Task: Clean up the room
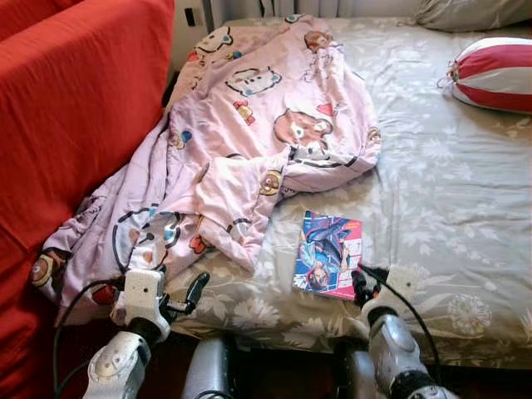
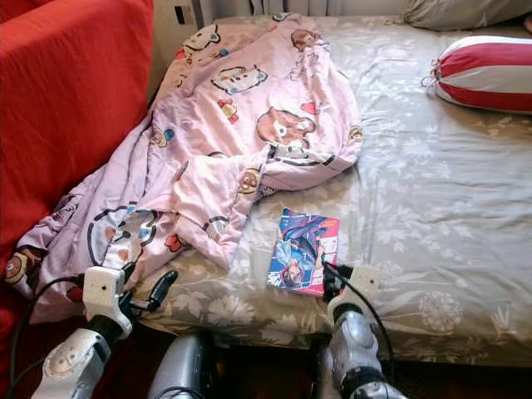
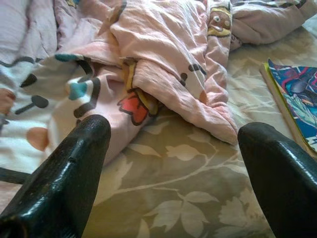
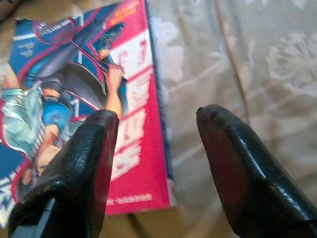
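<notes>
We see a bed [image 1: 465, 208] covered by a grey-green sheet with pale flowers, and much of its left half is hidden under a crumpled pink blanket [image 1: 249, 141] printed with cartoon animals. The blanket's lower end hangs over the near edge of the bed, so we cannot make out what lies beneath it. At the top right a grey pillow [image 1: 474, 12] is cut off by the picture's edge, and a red and white striped cushion [image 1: 495, 73] is partly cut off at the right. A red sofa [image 1: 66, 125] stands just beside the bed on the left, with only part of it in sight. A dark floor shows below the bed's edge.

A comic book [image 1: 328, 253] with a blue and red cover lies flat on the sheet near the front edge, just beside the blanket's tip.

Our right gripper [image 4: 156, 134] hovers over the book's right edge with its fingers spread apart and nothing between them; one finger [image 4: 84, 163] lies over the cover, the other over the bare sheet. Our left gripper [image 3: 173, 148] is held well above the sheet just in front of the blanket, its fingers wide apart and empty.
</notes>
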### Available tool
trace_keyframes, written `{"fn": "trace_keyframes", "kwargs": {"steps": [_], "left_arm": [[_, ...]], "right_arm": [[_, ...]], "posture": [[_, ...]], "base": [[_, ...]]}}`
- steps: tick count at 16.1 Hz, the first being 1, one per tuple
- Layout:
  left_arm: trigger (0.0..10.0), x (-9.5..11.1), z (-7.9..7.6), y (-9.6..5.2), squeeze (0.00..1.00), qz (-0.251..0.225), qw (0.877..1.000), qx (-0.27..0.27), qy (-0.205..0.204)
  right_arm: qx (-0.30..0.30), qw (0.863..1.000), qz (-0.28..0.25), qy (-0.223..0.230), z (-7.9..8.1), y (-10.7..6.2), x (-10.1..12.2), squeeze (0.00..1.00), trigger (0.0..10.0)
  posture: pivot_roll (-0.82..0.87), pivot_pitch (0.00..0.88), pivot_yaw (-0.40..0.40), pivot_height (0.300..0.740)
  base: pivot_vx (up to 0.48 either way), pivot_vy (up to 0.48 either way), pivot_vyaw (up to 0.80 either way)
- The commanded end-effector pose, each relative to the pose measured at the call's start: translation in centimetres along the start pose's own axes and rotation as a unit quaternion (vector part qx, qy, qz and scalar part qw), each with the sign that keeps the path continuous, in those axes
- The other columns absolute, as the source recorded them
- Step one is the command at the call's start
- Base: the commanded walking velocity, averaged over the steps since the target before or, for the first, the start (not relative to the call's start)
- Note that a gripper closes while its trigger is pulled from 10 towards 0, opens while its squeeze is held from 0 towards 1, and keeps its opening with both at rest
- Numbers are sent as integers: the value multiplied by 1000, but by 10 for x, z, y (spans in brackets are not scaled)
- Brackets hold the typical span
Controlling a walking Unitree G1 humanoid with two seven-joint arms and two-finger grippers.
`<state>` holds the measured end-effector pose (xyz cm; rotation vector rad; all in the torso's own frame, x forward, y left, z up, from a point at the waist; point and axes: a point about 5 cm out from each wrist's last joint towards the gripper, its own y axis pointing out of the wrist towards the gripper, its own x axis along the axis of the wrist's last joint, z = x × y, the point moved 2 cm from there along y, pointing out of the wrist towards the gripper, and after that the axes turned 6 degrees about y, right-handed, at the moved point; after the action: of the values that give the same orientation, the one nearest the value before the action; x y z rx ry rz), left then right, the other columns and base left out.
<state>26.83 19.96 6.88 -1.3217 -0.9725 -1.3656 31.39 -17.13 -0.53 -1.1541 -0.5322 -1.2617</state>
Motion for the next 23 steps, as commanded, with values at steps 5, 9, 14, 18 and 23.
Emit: {"fn": "trace_keyframes", "kwargs": {"steps": [5,9,14,18,23], "left_arm": [[10000,-4,5,-8,0,28,1000,4,9],[10000,0,0,-12,0,28,1000,-1,11],[10000,3,3,-12,0,29,999,4,13],[10000,4,3,-10,0,33,999,5,13],[10000,8,2,-4,0,28,1000,4,13]], "right_arm": [[-11,997,42,69,-8,-4,-15,0,10000],[0,994,72,77,-3,-8,-29,0,10000],[6,992,89,92,0,-11,-38,0,10000],[11,982,100,158,3,-13,-43,0,10000],[16,973,93,213,4,-11,-40,0,10000]], "posture": [[174,229,56,601],[193,242,64,601],[197,244,65,601],[192,245,71,601],[197,243,75,601]], "base": [[0,0,0],[0,0,0],[0,0,0],[0,0,0],[0,0,0]]}}
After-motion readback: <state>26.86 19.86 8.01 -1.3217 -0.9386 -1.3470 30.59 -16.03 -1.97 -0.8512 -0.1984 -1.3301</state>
